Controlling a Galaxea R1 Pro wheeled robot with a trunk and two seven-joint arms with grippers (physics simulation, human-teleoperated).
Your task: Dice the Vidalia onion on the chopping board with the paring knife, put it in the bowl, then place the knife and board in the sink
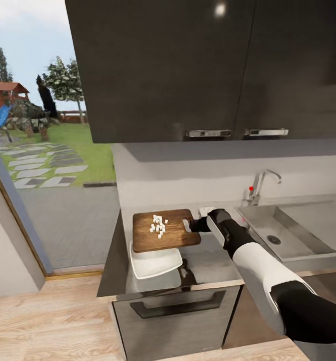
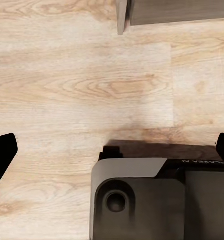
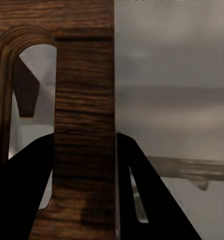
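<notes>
Onion dice (image 1: 158, 225) sit in a small white heap on the chopping board (image 1: 165, 230), which is held level over the bowl (image 1: 155, 262), covering the bowl's far part. The right hand (image 1: 194, 225) is clamped on the board's handle end, the end nearer the sink (image 1: 288, 233); the right wrist view shows dark fingers (image 3: 22, 190) either side of the wood. The board's long axis runs toward the sink. The step looks to be tipping the dice into the bowl, which calls for tilting the board's near edge down. The left hand (image 2: 112, 150) hangs spread over the wooden floor (image 2: 82, 90), gripping nothing.
</notes>
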